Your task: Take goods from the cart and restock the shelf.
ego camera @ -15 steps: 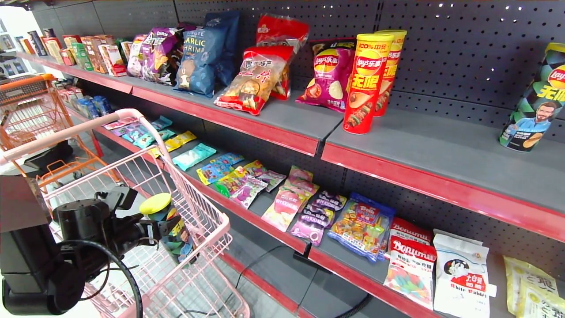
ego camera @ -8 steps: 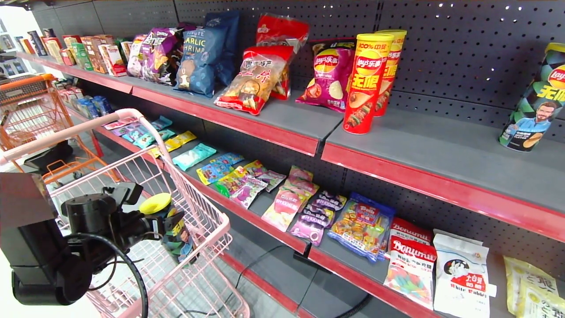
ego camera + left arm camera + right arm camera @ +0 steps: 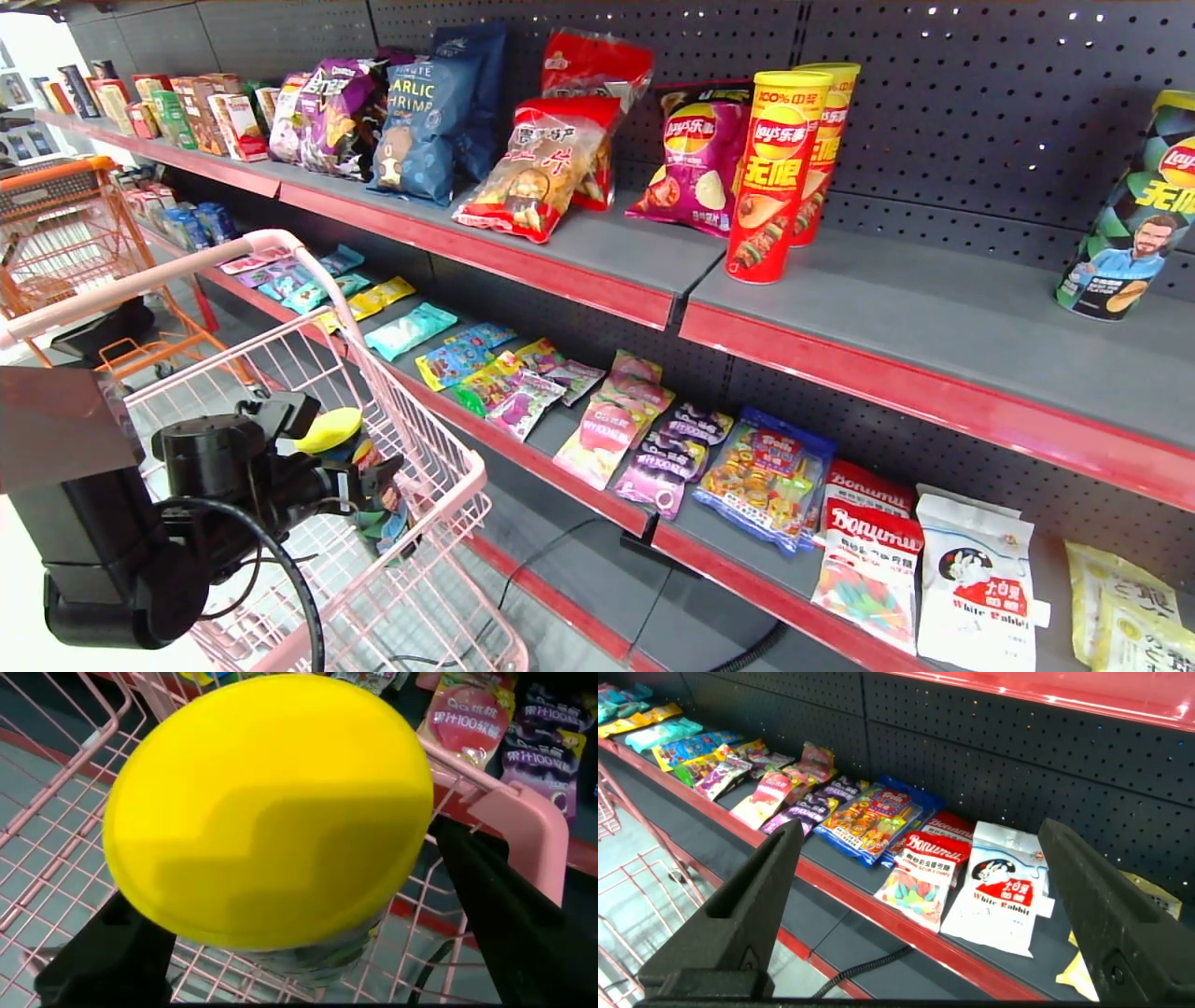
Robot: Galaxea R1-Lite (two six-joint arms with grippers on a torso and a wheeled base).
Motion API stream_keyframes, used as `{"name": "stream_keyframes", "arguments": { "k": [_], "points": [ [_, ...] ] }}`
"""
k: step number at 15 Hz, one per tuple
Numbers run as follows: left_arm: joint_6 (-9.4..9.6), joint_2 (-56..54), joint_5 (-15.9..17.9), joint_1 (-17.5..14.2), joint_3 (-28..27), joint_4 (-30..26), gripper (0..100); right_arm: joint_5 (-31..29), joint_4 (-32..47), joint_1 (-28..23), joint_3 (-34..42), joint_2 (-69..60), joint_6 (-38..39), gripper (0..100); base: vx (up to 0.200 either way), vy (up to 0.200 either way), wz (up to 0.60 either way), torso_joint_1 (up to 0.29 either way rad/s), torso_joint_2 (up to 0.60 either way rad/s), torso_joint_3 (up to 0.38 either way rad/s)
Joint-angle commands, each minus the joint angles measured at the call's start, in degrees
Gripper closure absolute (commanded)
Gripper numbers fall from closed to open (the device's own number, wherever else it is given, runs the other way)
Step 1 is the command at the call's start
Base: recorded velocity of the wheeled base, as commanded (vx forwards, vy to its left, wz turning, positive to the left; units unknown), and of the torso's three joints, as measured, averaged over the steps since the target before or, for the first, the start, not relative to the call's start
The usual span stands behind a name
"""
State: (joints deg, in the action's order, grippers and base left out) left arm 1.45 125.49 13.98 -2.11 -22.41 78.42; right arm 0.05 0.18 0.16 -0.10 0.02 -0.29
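Your left gripper (image 3: 366,485) sits inside the pink cart (image 3: 464,478), near its far corner, with its fingers (image 3: 505,924) open around the can (image 3: 331,429), one on each side just under the yellow lid. That side approach looks chosen to keep the can upright, lid on top, so it can be stood on its base. The can is inside the cart's basket, its lid about level with the rim. I cannot tell whether its base rests on the wire floor. I judge you are still at the grasping step, before the lift: the can has to rise clear of the cart's rim before it can travel to the shelf (image 3: 934,308) that runs just beyond the cart. A bare grey stretch lies on the upper board, well past the cart's far corner, between the red cans (image 3: 777,177) and a dark can (image 3: 1125,224) whose print looks like that of the can you are about to grasp, so that gap seems the natural home. Mind the cart's wire wall as you lift, since a tilted can could catch it. Your right gripper (image 3: 920,835) hangs beyond the cart, facing the candy bags (image 3: 868,821) on the lower board, fingers (image 3: 738,915) spread wide with nothing between them.
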Motion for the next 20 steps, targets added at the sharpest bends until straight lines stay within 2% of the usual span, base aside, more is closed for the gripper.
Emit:
{"name": "stream_keyframes", "arguments": {
  "k": [1, 2, 8, 12, 15, 19, 20],
  "points": [
    [-0.04, 0.3, 0.0, 0.0, -0.1, 0.1, 0, 0.0, 0.0, 0.0, 0.0, 0.0, 0.0, 0, 0.000, 0.000, 0.00, 0.000, 0.00, 0.000],
    [0.04, 0.5, -0.1, -0.1, 0.0, 0.2, 100, 0.0, 0.0, 0.0, 0.0, 0.0, 0.0, 0, 0.000, 0.000, 0.00, 0.000, 0.00, 0.000],
    [0.04, 0.7, 0.0, -0.1, 0.9, 0.2, 100, 0.0, 0.0, 0.1, 0.0, 0.0, 0.0, 0, 0.000, 0.000, 0.00, 0.000, 0.00, 0.000],
    [-0.13, -6.5, 0.4, -0.2, 8.3, 0.0, 100, 0.0, 0.0, 0.1, 0.0, 0.0, 0.0, 0, 0.000, 0.000, 0.00, 0.000, 0.00, 0.000],
    [-0.57, -14.8, 0.7, -0.3, 15.8, 0.0, 100, 0.0, -0.1, 0.1, 0.0, 0.0, 0.0, 0, 0.000, 0.000, 0.00, 0.000, 0.00, 0.000],
    [-0.57, -23.4, 0.6, -0.2, 18.7, -0.6, 100, 0.0, -0.1, 0.1, 0.0, 0.0, 0.0, 0, 0.000, 0.000, 0.00, 0.000, 0.00, 0.000],
    [-0.57, -28.5, 0.6, -0.2, 19.8, -2.8, 100, 0.0, -0.1, 0.1, 0.0, 0.0, 0.0, 0, 0.000, 0.000, 0.00, 0.000, 0.00, 0.000]
  ]
}}
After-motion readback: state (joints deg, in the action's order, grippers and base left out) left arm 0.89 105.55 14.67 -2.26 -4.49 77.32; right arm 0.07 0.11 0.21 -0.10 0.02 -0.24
